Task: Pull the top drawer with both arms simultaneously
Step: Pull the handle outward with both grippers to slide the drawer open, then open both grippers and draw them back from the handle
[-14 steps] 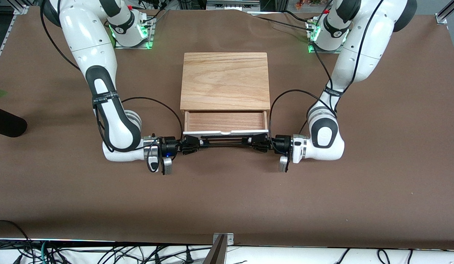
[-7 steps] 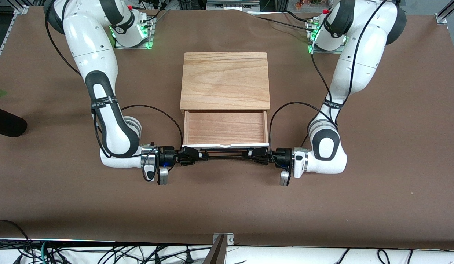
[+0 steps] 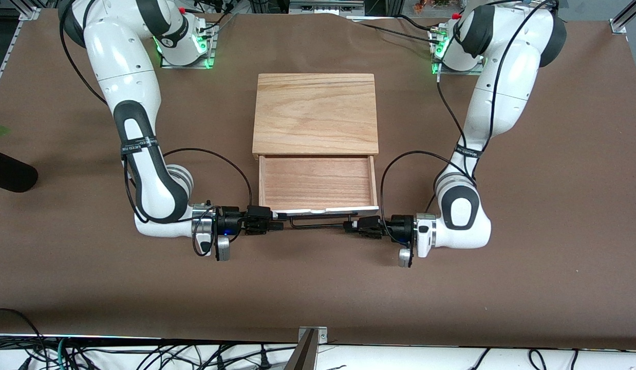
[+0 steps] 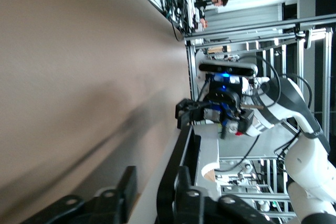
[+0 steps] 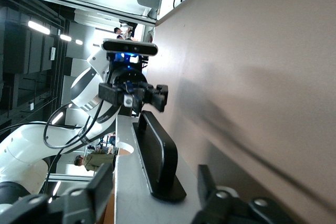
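Note:
The top drawer (image 3: 318, 180) stands pulled out of the cabinet, showing its reddish-brown inside and white front panel (image 3: 323, 210). Its black bar handle (image 3: 318, 224) runs along the front. My right gripper (image 3: 278, 225) is open at the handle's end toward the right arm's end of the table. In the right wrist view (image 5: 153, 177) the handle's foot (image 5: 163, 182) sits between the spread fingers, untouched. My left gripper (image 3: 350, 226) is open at the handle's other end. In the left wrist view (image 4: 153, 174) the bar (image 4: 178, 150) lies beside one finger (image 4: 181, 182).
The cabinet's oak top slab (image 3: 315, 113) lies farther from the camera than the drawer. A black object (image 3: 10, 177) lies at the right arm's end of the table. A metal post (image 3: 307, 349) stands at the table's near edge, with cables below.
The drawer has slid out toward the camera, with both grippers shut on its handle. Both grippers have since opened, and they have drawn back a little toward the handle's ends.

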